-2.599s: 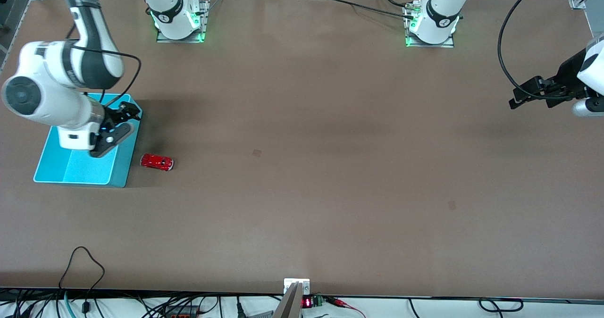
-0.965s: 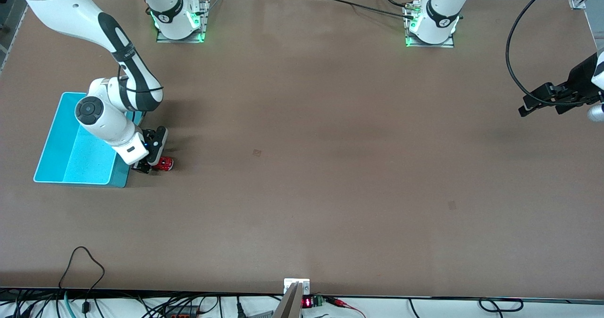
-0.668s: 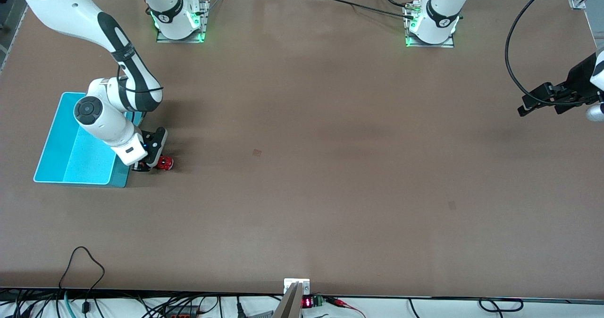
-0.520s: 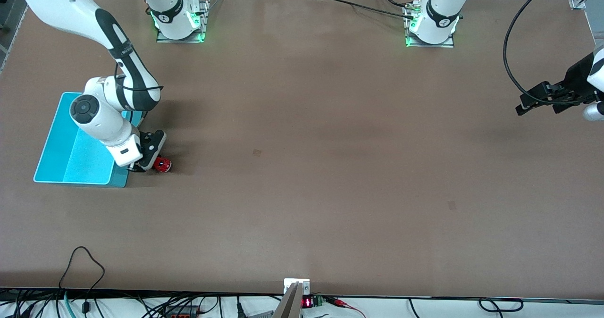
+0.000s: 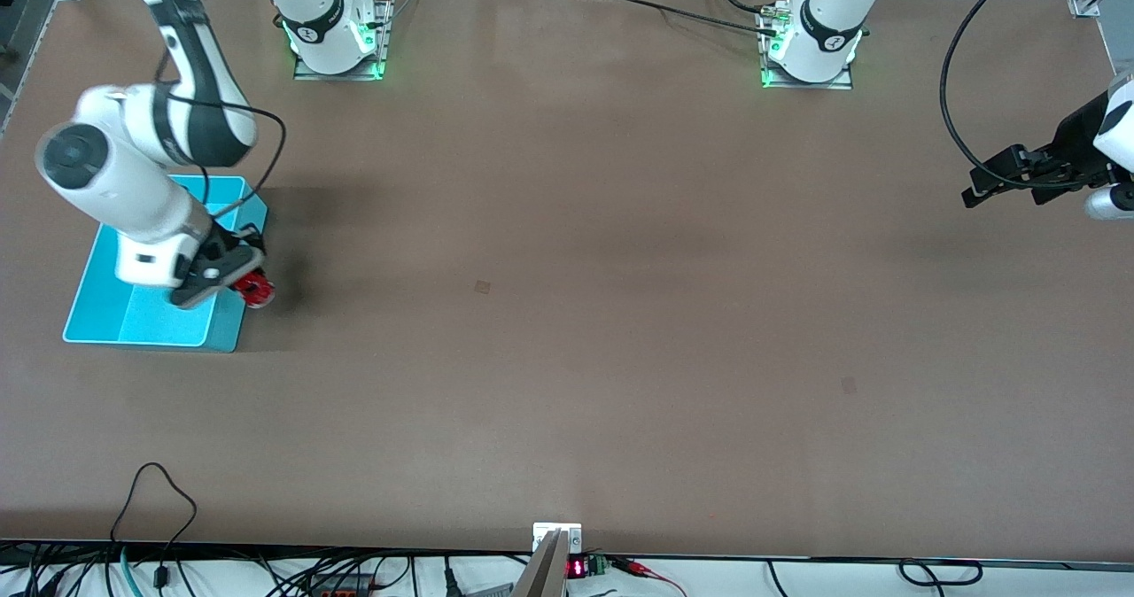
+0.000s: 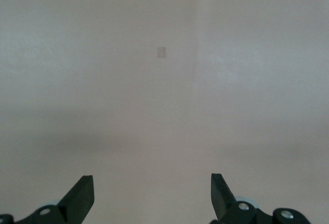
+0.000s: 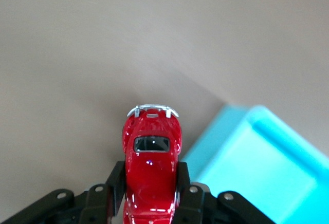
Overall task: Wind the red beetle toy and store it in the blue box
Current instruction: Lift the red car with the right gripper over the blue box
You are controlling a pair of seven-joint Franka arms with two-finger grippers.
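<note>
Two black fingers (image 7: 181, 180) of the right claw (image 7: 150, 193) are closed against the sides of the red beetle toy (image 7: 151, 167), which is held clear of the tabletop (image 5: 567, 314) with its silvery bumper pointing away from the wrist. In the front view the right claw (image 5: 232, 276) and the toy (image 5: 254, 289) are seen over the tabletop just beside the wall of the blue box (image 5: 93, 336) that faces the left arm's end, at the corner of the box seen in the right wrist view (image 7: 267, 162).

The carrying step is judged to be in hand; whether the toy has been wound cannot be told. For the next move, the toy would have to be taken over the rim, brought above the open inside of the box, lowered, and released. The rim is the edge to be cleared, so some height is called for before any sideways travel. The inside of the box appears bare, with ample room for so small a toy.

The left claw (image 6: 151, 196) is held wide open, with nothing in it, over bare tabletop at the left arm's end, where that arm (image 5: 1045, 172) waits, well apart from the work.
</note>
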